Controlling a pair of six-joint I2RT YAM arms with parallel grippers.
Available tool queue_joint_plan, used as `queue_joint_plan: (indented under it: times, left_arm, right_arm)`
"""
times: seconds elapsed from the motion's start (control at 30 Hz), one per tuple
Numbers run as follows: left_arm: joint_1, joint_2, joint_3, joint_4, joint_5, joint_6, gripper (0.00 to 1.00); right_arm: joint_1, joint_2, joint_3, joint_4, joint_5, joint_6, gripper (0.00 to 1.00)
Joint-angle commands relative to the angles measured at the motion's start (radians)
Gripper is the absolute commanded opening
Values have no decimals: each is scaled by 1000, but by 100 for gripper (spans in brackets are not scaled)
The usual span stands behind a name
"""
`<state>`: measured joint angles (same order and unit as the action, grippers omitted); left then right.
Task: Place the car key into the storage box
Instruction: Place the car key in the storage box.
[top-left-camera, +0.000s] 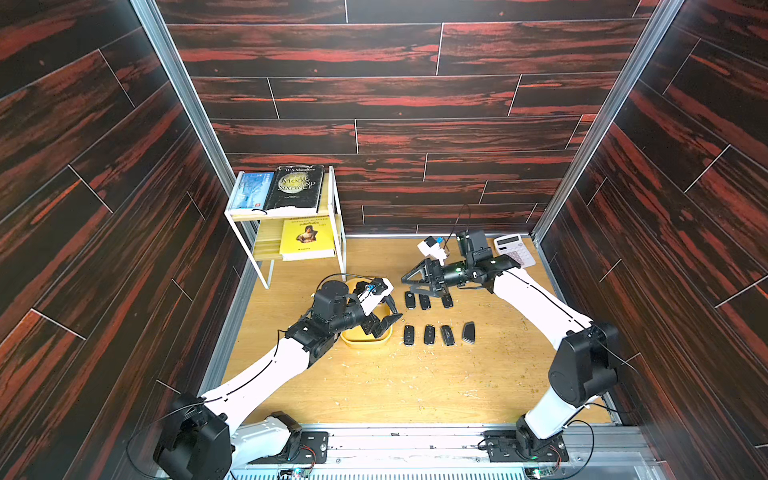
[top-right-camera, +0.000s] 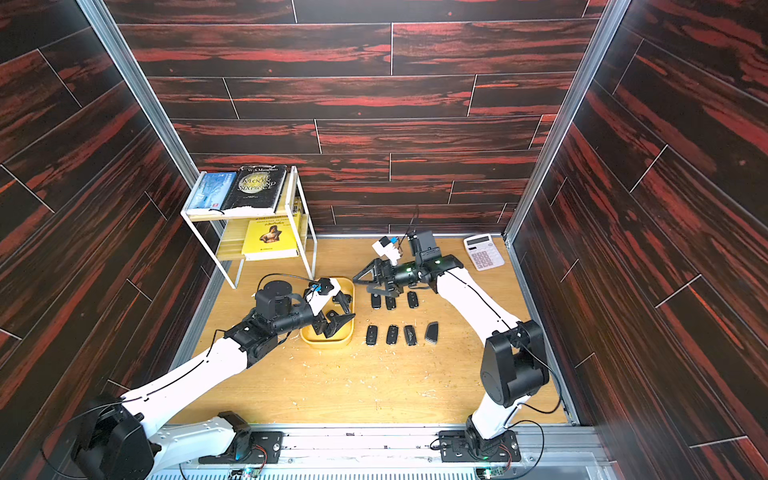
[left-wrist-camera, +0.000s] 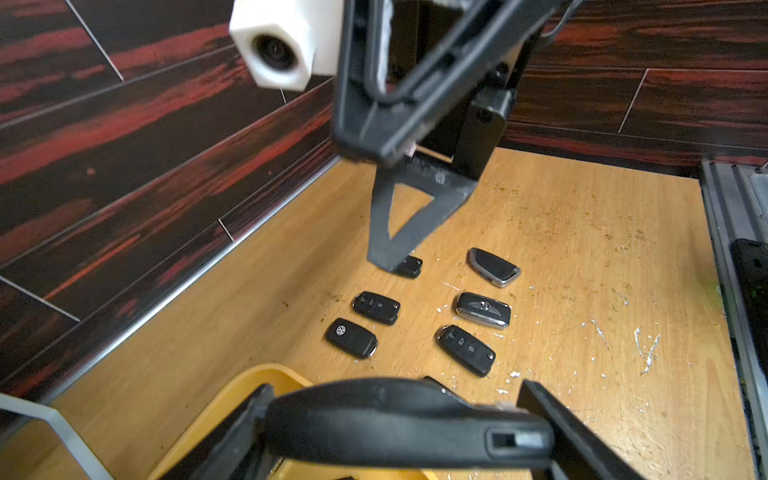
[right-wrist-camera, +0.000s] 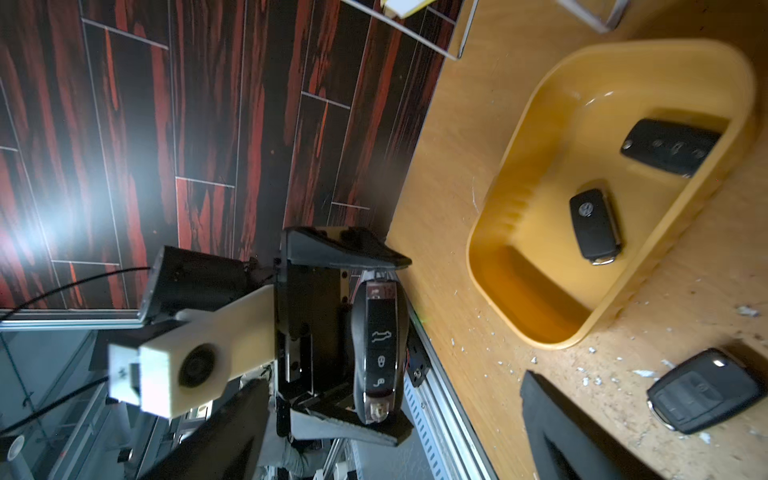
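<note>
A black car key (left-wrist-camera: 395, 424) (right-wrist-camera: 378, 345) is clamped lengthwise between the fingers of my left gripper (top-left-camera: 388, 313) (top-right-camera: 341, 311). It hangs over the near right part of the yellow storage box (top-left-camera: 365, 343) (top-right-camera: 326, 343) (right-wrist-camera: 665, 45). Two black keys (right-wrist-camera: 671, 145) (right-wrist-camera: 594, 224) lie inside the box. My right gripper (top-left-camera: 409, 284) (top-right-camera: 361, 284) is open and holds nothing. It hovers high above the far row of three keys (top-left-camera: 424, 301). Several more keys (top-left-camera: 429, 334) form the near row.
A white two-tier rack (top-left-camera: 332, 216) with books stands at the far left, just behind the box. A calculator (top-left-camera: 513, 249) lies in the far right corner. Small pale flecks are scattered over the wooden table (top-left-camera: 395, 386). Metal rails edge the table.
</note>
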<state>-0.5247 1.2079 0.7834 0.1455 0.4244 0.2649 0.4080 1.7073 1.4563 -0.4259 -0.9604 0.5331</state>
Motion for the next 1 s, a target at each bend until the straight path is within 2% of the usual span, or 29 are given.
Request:
queue_joint_plan:
  times: [0.0,0.2,0.27,0.37,0.53,0.63,0.83,0.97]
  left_arm:
    - [22,19,59,-74,-38,-46,37]
    - [57,62,191,-338,-141,-51,37]
    - [69,63,199,-355,-207,-79,39]
    - [98,97,248,-453,-240,-109,39]
    - [107,186,358,-605,-307,-153,34]
    - [110,258,446,-711,-326,-178,22]
    - [111,343,545,-831,-366,-216,22]
    - [110,447,667,-986,-414,-210,21]
  right_arm:
    - [-30,20,15,72,-44,37,99]
    - [-81,27,-36,115,-81,42,99]
    - [-93,21,-60,129,-92,40,99]
    - [-102,15,-95,147,-103,38,99]
    - [-106,0,-141,170,-114,37,99]
    - [-105,-12,-156,173,-114,38,99]
    - [-106,-35,-179,168,-110,37,98]
    - [-106,-48,-197,162,-106,32,98]
